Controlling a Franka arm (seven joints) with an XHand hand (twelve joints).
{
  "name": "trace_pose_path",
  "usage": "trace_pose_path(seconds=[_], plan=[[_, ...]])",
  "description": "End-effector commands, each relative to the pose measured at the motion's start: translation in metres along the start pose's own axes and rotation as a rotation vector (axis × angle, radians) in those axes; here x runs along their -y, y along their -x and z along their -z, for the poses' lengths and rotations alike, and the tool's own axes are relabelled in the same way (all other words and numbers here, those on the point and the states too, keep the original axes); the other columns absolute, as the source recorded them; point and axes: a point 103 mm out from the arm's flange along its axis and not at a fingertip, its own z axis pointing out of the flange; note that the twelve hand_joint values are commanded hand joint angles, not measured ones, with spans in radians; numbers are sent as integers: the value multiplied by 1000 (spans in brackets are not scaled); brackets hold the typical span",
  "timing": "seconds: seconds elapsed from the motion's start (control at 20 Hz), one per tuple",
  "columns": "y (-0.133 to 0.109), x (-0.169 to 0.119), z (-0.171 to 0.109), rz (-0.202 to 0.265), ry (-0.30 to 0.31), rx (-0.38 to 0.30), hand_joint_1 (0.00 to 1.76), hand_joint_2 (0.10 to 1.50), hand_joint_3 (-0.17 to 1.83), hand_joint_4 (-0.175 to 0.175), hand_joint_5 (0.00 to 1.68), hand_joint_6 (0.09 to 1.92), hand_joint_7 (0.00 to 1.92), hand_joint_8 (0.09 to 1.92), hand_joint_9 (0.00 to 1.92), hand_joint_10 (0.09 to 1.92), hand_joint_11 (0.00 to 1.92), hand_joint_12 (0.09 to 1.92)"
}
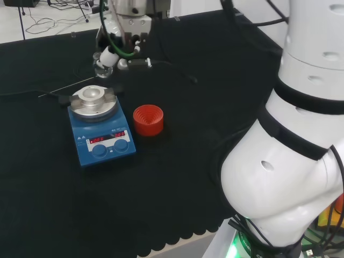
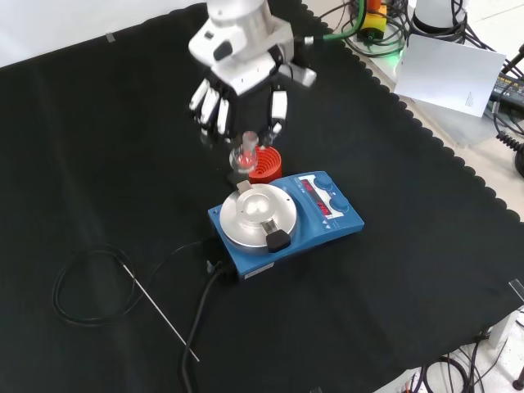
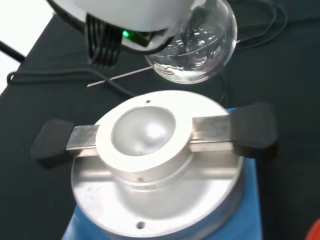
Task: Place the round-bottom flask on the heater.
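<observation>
Holding the round-bottom flask (image 3: 196,47) up in the air with the hand (image 2: 237,102), fingers (image 2: 214,108) curled around the neck so the clear bulb hangs free underneath. Makes sense to grab it that way, since the round belly is the part that has to drop into the dish.

Below and just ahead of the hand: the heater (image 1: 100,127), blue box with a silver block (image 3: 150,145) on top, scooped out in the middle to cradle a round bottom. In the wrist view, flask bulb not touching the block, sitting off past the rim rather than centred over the hollow. So probably mid-carry, lined up close but not quite there yet.

Just beside the hand, on the far side of the heater in the front view: a red ribbed stand (image 1: 148,119), empty. Looks like the spot for parking a flask that can't stand on its own.

Lying on the cloth off beyond the heater: a thin metal probe (image 2: 160,309) on its black cable (image 2: 82,286), well clear of the hand's path.

Next bit likely needs a small shift over the hollow, then straight down. Risk: clipping the block's black handles (image 3: 252,129) or setting down on the rim.
</observation>
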Motion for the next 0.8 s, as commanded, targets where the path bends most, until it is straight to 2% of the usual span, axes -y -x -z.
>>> trace_pose_path(seconds=[0.05, 0.55, 0.8], plan=[[-33, -16, -33, 42, -88, 17, 1107, 634, 865, 72, 1120, 1046, 583, 697, 770, 590, 457, 1313], [-31, -21, -47, 29, -125, 17, 1108, 630, 871, 71, 1123, 1044, 575, 697, 767, 589, 456, 1311], [-29, -22, -53, 38, -141, 14, 1109, 628, 873, 71, 1124, 1043, 570, 697, 763, 588, 456, 1311]])
